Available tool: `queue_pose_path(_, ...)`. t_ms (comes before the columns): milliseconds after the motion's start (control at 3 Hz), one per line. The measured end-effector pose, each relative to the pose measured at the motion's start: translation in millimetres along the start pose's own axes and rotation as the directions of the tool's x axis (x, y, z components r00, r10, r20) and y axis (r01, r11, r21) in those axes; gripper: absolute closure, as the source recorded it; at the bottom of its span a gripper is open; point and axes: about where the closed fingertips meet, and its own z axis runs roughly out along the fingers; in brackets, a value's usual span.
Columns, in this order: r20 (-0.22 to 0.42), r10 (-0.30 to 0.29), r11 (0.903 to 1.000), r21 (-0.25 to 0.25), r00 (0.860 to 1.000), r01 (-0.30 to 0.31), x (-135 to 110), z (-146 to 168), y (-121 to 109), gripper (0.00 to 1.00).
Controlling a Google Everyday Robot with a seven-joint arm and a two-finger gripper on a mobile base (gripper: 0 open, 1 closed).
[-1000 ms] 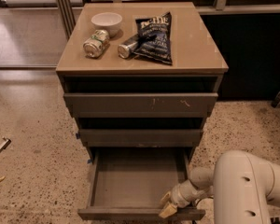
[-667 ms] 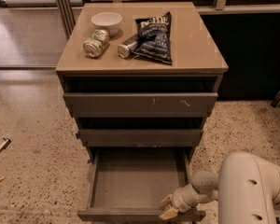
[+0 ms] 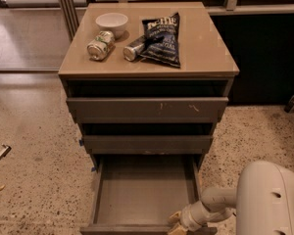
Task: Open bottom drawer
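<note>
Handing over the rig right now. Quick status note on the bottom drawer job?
The claw sits low at the right end of the front edge of the bottom drawer; whether it touches the edge is unclear.
The bottom drawer is pulled well out, with its grey tray floor in view. The middle drawer and top drawer sit further in.
Done: the drawer looks open.
Left: probably only backing the claw away.

Bottom drawer: grey tray, dark grey front. Gripper cream-tan, at drawer's front right corner; arm off-white. Top drawer front grey, pale scratches. Cabinet top tan. Chip bag dark blue, white lettering. Bowl white. Floor beige, dark-speckled.
</note>
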Motion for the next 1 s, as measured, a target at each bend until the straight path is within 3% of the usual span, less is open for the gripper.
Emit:
queue_pose_path(667,-0.010,-0.006,0.9999,0.011,1.000,0.006,-1.0,-1.6,6.0,0.92)
queue_pose_path(1000,-0.039,-0.018,0.9998,0.009,0.999,0.019,-9.0,-10.8,-9.4,0.96)
